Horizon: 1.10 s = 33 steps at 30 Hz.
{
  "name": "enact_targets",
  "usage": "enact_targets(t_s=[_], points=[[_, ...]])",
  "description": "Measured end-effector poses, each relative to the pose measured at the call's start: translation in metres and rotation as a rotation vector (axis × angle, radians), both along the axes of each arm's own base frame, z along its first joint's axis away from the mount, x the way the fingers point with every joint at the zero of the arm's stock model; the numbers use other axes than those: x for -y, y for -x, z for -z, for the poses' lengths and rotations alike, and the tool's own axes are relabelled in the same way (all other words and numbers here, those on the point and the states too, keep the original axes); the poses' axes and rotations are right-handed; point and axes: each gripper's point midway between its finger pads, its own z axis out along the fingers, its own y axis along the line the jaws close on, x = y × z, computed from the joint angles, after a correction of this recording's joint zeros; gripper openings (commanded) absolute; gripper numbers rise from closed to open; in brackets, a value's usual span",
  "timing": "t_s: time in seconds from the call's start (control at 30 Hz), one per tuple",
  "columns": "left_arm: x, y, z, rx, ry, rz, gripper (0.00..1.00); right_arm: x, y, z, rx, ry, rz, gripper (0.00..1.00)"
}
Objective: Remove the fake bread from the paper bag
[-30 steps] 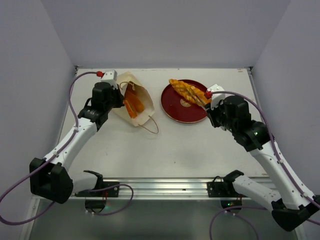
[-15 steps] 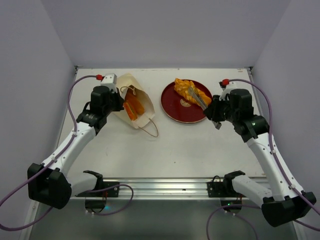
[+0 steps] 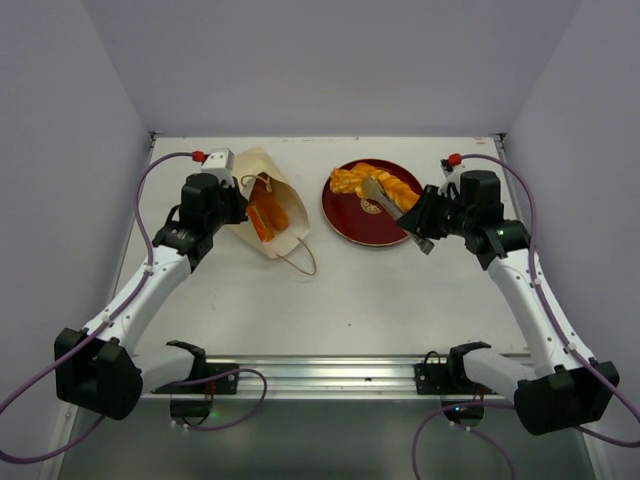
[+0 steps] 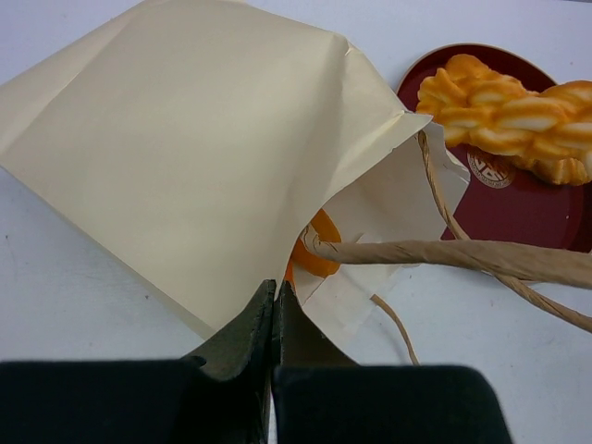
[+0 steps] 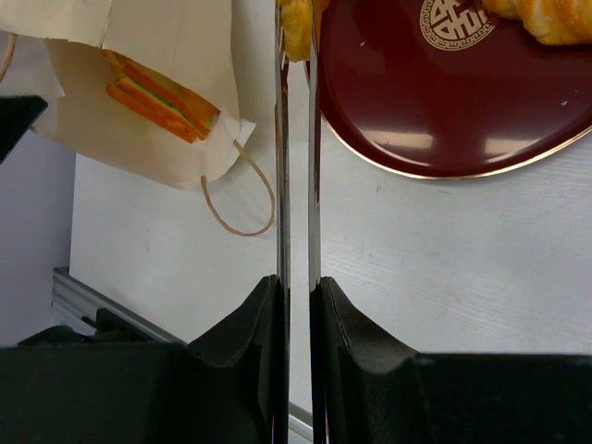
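While the left gripper's jaws pinched the paper bag near the plate, the right gripper held metal tongs reaching to the long orange roll on it.

Top view: high behind both bases, overlooking the desk. Wrist views: close along left claw, right claw; all share paper bag, plate.

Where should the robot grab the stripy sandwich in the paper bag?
Probably the exposed end of the stripy orange toy sandwich, pinched across its layers. Come in at the open mouth of the cream paper bag, by its cord handle: it lies on its side, walls hiding the rest.
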Motion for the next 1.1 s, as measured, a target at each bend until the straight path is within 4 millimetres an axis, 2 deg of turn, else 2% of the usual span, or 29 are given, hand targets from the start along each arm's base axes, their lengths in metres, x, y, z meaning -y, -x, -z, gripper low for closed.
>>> enact_targets(t_s=[0.17, 0.3, 0.53, 0.63, 0.67, 0.87, 0.97, 1.1], points=[[0.000, 0.000, 0.000, 0.000, 0.000, 0.000, 0.00, 0.014, -0.006, 0.010, -0.023, -0.009, 0.044, 0.00], [0.000, 0.000, 0.000, 0.000, 0.000, 0.000, 0.00, 0.029, -0.013, 0.034, -0.082, 0.006, 0.085, 0.01], [0.000, 0.000, 0.000, 0.000, 0.000, 0.000, 0.00, 0.054, -0.023, 0.063, -0.150, 0.027, 0.140, 0.28], [0.000, 0.000, 0.000, 0.000, 0.000, 0.000, 0.00, 0.063, -0.025, 0.068, -0.159, 0.022, 0.153, 0.34], [0.000, 0.000, -0.001, 0.001, 0.000, 0.000, 0.00, 0.066, -0.026, 0.068, -0.157, 0.024, 0.158, 0.40], [0.000, 0.001, -0.001, 0.004, 0.001, 0.000, 0.00, 0.074, -0.023, 0.074, -0.160, 0.031, 0.154, 0.56], [0.000, 0.001, -0.001, 0.004, 0.001, 0.000, 0.00, 0.073, -0.022, 0.076, -0.156, 0.036, 0.138, 0.61], [0.000, 0.001, -0.001, 0.004, 0.001, 0.000, 0.00, 0.072, -0.020, 0.070, -0.127, 0.040, 0.117, 0.63]])
